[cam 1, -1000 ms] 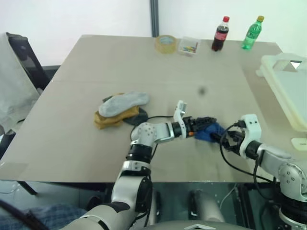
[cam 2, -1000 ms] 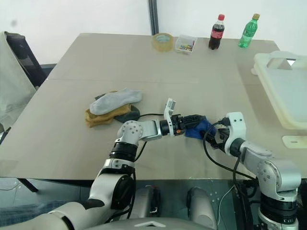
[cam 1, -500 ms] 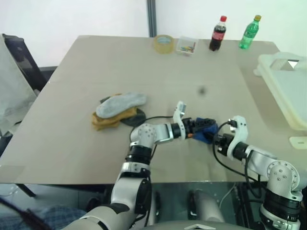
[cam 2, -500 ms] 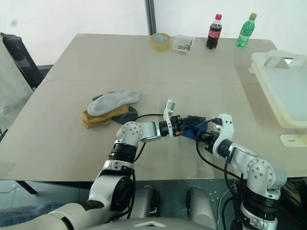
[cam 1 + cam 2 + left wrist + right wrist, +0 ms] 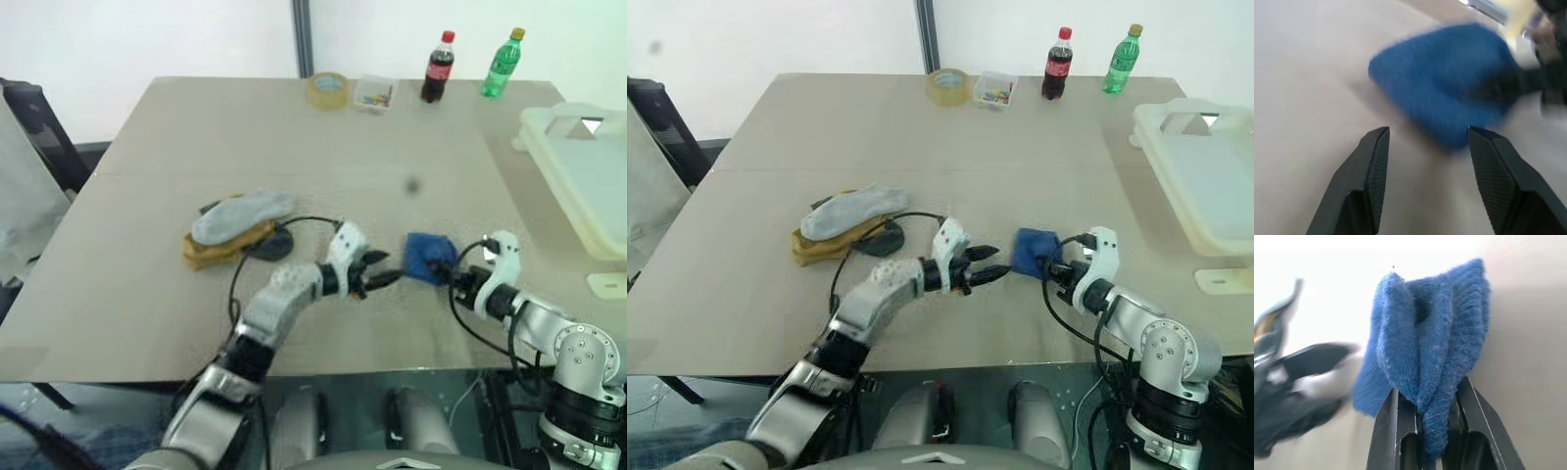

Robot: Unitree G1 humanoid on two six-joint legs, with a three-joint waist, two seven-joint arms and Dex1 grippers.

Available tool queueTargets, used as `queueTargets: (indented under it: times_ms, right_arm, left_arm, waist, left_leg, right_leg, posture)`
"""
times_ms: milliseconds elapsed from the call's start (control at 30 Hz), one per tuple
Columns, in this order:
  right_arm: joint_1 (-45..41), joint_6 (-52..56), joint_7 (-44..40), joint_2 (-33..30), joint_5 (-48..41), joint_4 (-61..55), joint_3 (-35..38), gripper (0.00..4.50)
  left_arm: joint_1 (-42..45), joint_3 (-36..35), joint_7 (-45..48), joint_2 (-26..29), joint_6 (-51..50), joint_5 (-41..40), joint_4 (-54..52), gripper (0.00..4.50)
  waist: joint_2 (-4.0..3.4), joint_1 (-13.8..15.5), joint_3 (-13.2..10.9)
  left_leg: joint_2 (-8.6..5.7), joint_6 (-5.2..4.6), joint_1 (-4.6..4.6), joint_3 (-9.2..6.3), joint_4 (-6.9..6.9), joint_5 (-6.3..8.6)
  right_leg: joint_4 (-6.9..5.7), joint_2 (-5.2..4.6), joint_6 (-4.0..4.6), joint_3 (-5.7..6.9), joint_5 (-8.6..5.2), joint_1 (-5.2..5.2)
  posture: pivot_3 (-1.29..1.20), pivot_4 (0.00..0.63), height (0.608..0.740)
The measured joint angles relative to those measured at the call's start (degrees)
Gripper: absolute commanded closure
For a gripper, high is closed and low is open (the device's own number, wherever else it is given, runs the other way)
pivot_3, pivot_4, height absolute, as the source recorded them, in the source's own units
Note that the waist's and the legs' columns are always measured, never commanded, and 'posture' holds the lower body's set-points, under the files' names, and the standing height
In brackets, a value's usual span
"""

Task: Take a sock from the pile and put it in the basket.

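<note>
your right gripper is clenched on one end of the blue sock, which bunches out from its fingertips toward your left gripper, and that one stands open and empty just beside the sock. the basket lies well off to the sock's right and farther back, so the right arm is the nearer one to carry it there. the pile sits well to the sock's left.

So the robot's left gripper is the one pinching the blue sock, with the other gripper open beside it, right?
Not quite: the right gripper is the one pinching the blue sock, as the right wrist view shows. The left gripper is the open one beside it.
</note>
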State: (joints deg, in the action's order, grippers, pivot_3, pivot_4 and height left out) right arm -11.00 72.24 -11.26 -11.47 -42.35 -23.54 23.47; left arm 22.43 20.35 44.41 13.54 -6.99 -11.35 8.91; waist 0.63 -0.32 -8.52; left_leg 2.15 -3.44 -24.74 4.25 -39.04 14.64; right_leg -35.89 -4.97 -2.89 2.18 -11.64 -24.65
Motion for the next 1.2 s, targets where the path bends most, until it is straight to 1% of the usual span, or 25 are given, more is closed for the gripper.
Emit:
queueTargets:
  times_ms: [100, 200, 333, 400, 433, 467, 500, 567, 633, 700, 767, 867, 933, 967, 1033, 1100, 1133, 1167, 1200]
  right_arm:
    - [-0.34, -1.02, 0.17, -0.80, 0.22, 0.84, -0.09, 4.44]
    - [-1.06, -1.15, 0.38, -2.49, 0.17, 1.28, 0.05, 4.44]
    - [-1.88, -0.94, -0.80, -5.94, -1.52, 1.06, 0.19, 4.44]
    - [-2.33, 0.17, -2.72, -8.86, -4.82, -0.52, 1.66, 4.44]
    - [-2.98, 0.23, -3.18, -9.31, -5.58, -1.32, 2.55, 4.44]
    - [-5.36, 2.24, -3.41, -13.79, -8.49, -1.91, 4.84, 4.44]
    - [-5.69, 2.35, -3.40, -14.42, -8.56, -1.91, 5.17, 4.44]
    - [-12.47, 4.37, -2.44, -21.58, -9.42, 2.79, 10.19, 4.44]
    - [-14.98, 5.05, -1.73, -23.80, -9.40, 4.69, 12.65, 4.44]
    - [-17.93, 6.45, -1.34, -28.47, -8.64, 11.00, 13.43, 4.44]
    - [-20.83, 6.23, -0.99, -31.16, -7.37, 17.46, 14.98, 4.44]
    - [-26.92, 5.04, 1.02, -32.80, -5.91, 25.55, 17.82, 4.44]
    - [-32.42, 2.11, 4.58, -34.20, -3.18, 33.81, 20.10, 4.44]
    - [-33.54, 0.91, 5.53, -34.60, -2.24, 36.09, 20.62, 4.44]
    - [-36.57, -3.73, 7.40, -35.23, -0.01, 44.69, 22.05, 4.44]
    - [-39.95, -8.67, 10.50, -35.28, 1.17, 54.51, 25.49, 4.44]
    - [-41.18, -10.83, 12.05, -35.41, 1.53, 58.22, 26.96, 4.00]
    - [-42.31, -13.27, 13.77, -35.65, 1.75, 62.19, 28.60, 3.45]
    - [-43.09, -15.49, 15.40, -35.93, 1.78, 65.88, 29.98, 3.17]
  left_arm:
    - [-0.98, 0.78, 0.48, -0.55, 8.58, 3.11, 2.38, 1.82]
    - [-0.92, 0.40, 0.54, -1.05, 13.87, 4.44, 5.08, 1.82]
    - [-0.61, 0.38, 0.55, -2.72, 16.58, 4.87, 7.01, 1.82]
    - [-0.42, 0.33, 0.64, -3.43, 17.68, 4.89, 7.61, 1.82]
    - [-0.42, 0.27, 0.71, -3.45, 17.84, 4.88, 7.63, 1.82]
    - [-0.26, -0.20, 1.68, -4.74, 18.29, 4.12, 7.71, 1.82]
    - [-0.25, -0.20, 1.76, -4.86, 18.36, 3.96, 7.71, 1.82]
    - [0.50, -1.08, 2.95, -7.31, 18.25, 1.53, 7.87, 1.82]
    - [1.39, -1.53, 3.10, -8.39, 17.91, 0.59, 7.90, 1.82]
    - [3.80, -2.33, 3.01, -10.18, 17.03, -0.16, 8.17, 1.82]
    - [6.27, -2.89, 2.97, -11.27, 16.14, -0.23, 8.16, 1.82]
    - [8.54, -2.88, 3.15, -12.28, 14.91, -0.13, 8.64, 1.82]
    - [10.75, -2.96, 3.19, -13.50, 13.56, -0.17, 9.40, 1.82]
    - [11.39, -3.01, 3.18, -13.83, 13.40, -0.18, 9.44, 1.82]
    - [12.58, -3.68, 3.22, -14.52, 12.40, -0.67, 9.39, 1.82]
    - [12.62, -4.03, 3.40, -14.62, 11.89, -0.93, 9.42, 1.82]
    - [12.60, -4.04, 3.47, -14.61, 11.68, -0.99, 9.44, 1.82]
    - [12.55, -4.05, 3.67, -14.59, 11.46, -1.11, 9.42, 1.82]
    - [12.42, -4.04, 4.02, -14.49, 11.31, -1.15, 9.34, 1.82]
  waist:
    - [0.00, 0.54, 0.00]
    - [-0.01, 0.70, -0.01]
    - [-0.07, 1.02, -0.05]
    - [-0.07, 1.12, -0.06]
    - [-0.06, 1.10, -0.06]
    - [-0.08, 1.07, -0.08]
    - [-0.16, 1.10, -0.14]
    - [-0.19, 1.28, -0.20]
    - [-0.17, 1.31, -0.20]
    - [-0.16, 1.33, -0.21]
    - [-0.17, 1.20, -0.20]
    - [-0.23, 0.96, -0.21]
    - [-0.22, 1.14, -0.22]
    - [-0.22, 1.26, -0.21]
    - [-0.22, 1.24, -0.22]
    - [-0.23, 1.11, -0.22]
    - [-0.23, 1.09, -0.22]
    - [-0.23, 1.08, -0.22]
    - [-0.23, 1.07, -0.22]
  left_leg:
    - [-0.04, -0.03, -0.04, 0.03, -0.03, 0.01]
    - [-0.03, -0.05, -0.03, 0.05, -0.04, 0.02]
    - [-0.03, -0.06, -0.05, 0.04, -0.03, 0.02]
    - [-0.03, -0.07, -0.06, 0.04, -0.03, 0.02]
    - [-0.03, -0.07, -0.05, 0.03, -0.04, 0.02]
    - [-0.03, -0.07, -0.03, 0.03, -0.07, 0.02]
    - [-0.04, -0.08, -0.05, 0.05, -0.09, 0.02]
    - [-0.07, -0.12, -0.07, 0.04, -0.21, 0.03]
    - [-0.07, -0.12, -0.07, -0.01, -0.20, 0.03]
    - [-0.10, -0.14, -0.09, 0.00, -0.19, 0.04]
    - [-0.26, -0.15, -0.08, 0.03, -0.16, 0.04]
    - [-0.25, -0.15, -0.06, 0.11, -0.15, 0.04]
    - [-0.24, -0.15, -0.06, 0.10, -0.15, 0.04]
    - [-0.24, -0.15, -0.07, 0.09, -0.15, 0.04]
    - [-0.27, -0.15, -0.08, 0.12, -0.15, 0.04]
    - [-0.27, -0.17, -0.07, 0.23, -0.14, 0.06]
    - [-0.27, -0.18, -0.07, 0.26, -0.13, 0.06]
    - [-0.27, -0.18, -0.06, 0.28, -0.10, 0.06]
    - [-0.26, -0.18, -0.06, 0.30, -0.09, 0.06]
  right_leg:
    - [0.03, -0.06, -0.01, 0.00, 0.00, 0.00]
    - [0.02, -0.02, -0.03, 0.01, 0.00, -0.01]
    - [0.01, 0.04, -0.05, 0.02, 0.00, -0.03]
    - [0.01, 0.05, -0.07, 0.02, 0.00, -0.02]
    - [0.01, 0.07, -0.09, 0.02, 0.02, -0.01]
    - [0.00, 0.08, -0.14, 0.02, 0.04, 0.01]
    - [-0.01, 0.06, -0.09, 0.02, 0.01, 0.01]
    - [-0.01, 0.02, -0.09, 0.01, 0.01, 0.04]
    - [0.00, 0.04, -0.08, 0.04, 0.00, 0.07]
    - [0.01, 0.06, -0.09, 0.04, 0.01, 0.07]
    - [0.02, 0.09, -0.29, -0.01, 0.13, 0.07]
    - [0.01, 0.15, -0.32, -0.11, 0.14, 0.02]
    - [0.01, 0.18, -0.32, -0.10, 0.14, 0.03]
    - [0.01, 0.18, -0.31, -0.09, 0.14, 0.03]
    - [0.04, 0.17, -0.32, -0.13, 0.14, 0.04]
    - [0.05, 0.17, -0.33, -0.24, 0.14, 0.01]
    - [0.05, 0.17, -0.34, -0.26, 0.14, -0.01]
    - [0.05, 0.17, -0.34, -0.29, 0.14, -0.04]
    - [0.05, 0.18, -0.34, -0.30, 0.14, -0.04]
  posture:
    - [0.00, 0.150, 0.740]
    - [0.00, 0.150, 0.740]
    - [0.00, 0.150, 0.740]
    - [0.00, 0.150, 0.740]
    - [0.00, 0.150, 0.740]
    - [0.00, 0.150, 0.740]
    - [0.00, 0.150, 0.740]
    - [0.00, 0.150, 0.740]
    - [0.00, 0.150, 0.740]
    - [0.00, 0.150, 0.740]
    - [0.00, 0.150, 0.740]
    - [0.00, 0.150, 0.740]
    - [0.00, 0.150, 0.740]
    - [0.00, 0.150, 0.740]
    - [0.00, 0.150, 0.740]
    - [0.00, 0.150, 0.740]
    - [0.00, 0.150, 0.740]
    - [0.00, 0.150, 0.740]
    - [0.00, 0.150, 0.740]
